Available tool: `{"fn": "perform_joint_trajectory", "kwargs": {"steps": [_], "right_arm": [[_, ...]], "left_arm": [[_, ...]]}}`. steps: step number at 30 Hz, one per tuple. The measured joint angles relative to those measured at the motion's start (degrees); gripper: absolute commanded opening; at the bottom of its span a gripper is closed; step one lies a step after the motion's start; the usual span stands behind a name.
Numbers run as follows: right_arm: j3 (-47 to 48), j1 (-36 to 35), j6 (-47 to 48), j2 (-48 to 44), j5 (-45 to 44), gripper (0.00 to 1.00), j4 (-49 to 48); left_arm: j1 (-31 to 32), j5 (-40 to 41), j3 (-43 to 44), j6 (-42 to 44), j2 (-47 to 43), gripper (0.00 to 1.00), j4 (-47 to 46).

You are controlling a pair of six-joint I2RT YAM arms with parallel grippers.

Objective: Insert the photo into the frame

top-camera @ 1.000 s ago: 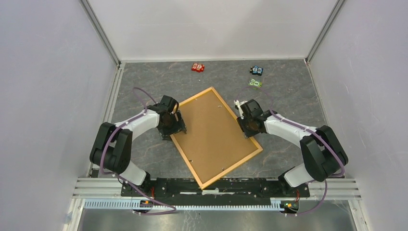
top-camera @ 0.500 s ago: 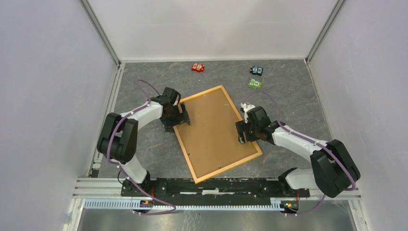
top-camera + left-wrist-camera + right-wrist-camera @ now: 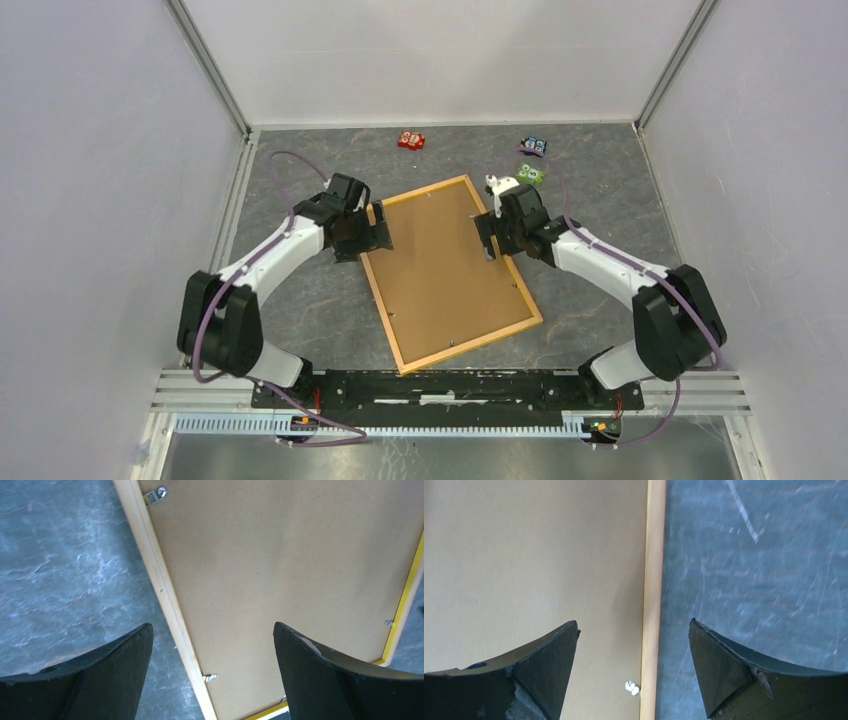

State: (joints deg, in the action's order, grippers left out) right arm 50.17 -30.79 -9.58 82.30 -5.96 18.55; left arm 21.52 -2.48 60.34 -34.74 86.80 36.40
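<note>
While the frame (image 3: 470,345) lies back-up on the grey counter (image 3: 300,300), turned at a slant between the two arms, its opening is seen to be filled by a plain brown backing board (image 3: 450,275). The photo is shown in no view; whether it lies beneath the board cannot be told.

The left pincer (image 3: 377,231) is held over the frame's left rail near the far corner, with its fingers (image 3: 100,680) spread wide. In the left wrist view the pale rail is seen running between them, one finger being set over the counter and the other over the board. Nothing is pinched. Two small metal clips (image 3: 156,494) are seen along that rail's inner edge.

The right pincer (image 3: 486,238) is held over the right rail toward its far end, likewise spread wide. In the right wrist view the rail is seen passing between the two fingers, with board on one side and counter on the other. Nothing is gripped there either. Neither pincer touches the wood.

Near the counter's far edge, apart from the frame, a small red item (image 3: 411,139) and a blue-and-black one (image 3: 533,147) are seen. A green one (image 3: 530,174) is seen just beyond the right pincer.
</note>
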Motion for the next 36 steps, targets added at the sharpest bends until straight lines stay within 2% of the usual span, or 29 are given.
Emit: {"fn": "perform_joint_trajectory", "kwargs": {"steps": [6,13,18,28,36], "right_arm": [[11.15,3.61,0.42,10.75,0.37,0.81,0.00],[24.44,5.07,-4.26,24.11,2.12,0.78,1.90],[31.26,5.03,-5.40,30.51,4.22,0.68,2.73],[32.20,5.03,-2.71,32.17,4.17,0.68,3.41],[32.28,5.03,0.09,34.71,3.17,0.61,3.34]], "left_arm": [[0.00,0.68,-5.81,-0.04,-7.26,0.83,0.15],[1.49,-1.03,-13.33,-0.55,-7.30,0.80,-0.92],[3.21,-1.40,-13.70,-0.85,-6.14,0.80,-2.73],[3.69,-2.16,-13.70,-0.87,-4.22,0.79,-4.48],[3.69,-2.47,-13.70,-0.87,-3.67,0.79,-5.27]]}}
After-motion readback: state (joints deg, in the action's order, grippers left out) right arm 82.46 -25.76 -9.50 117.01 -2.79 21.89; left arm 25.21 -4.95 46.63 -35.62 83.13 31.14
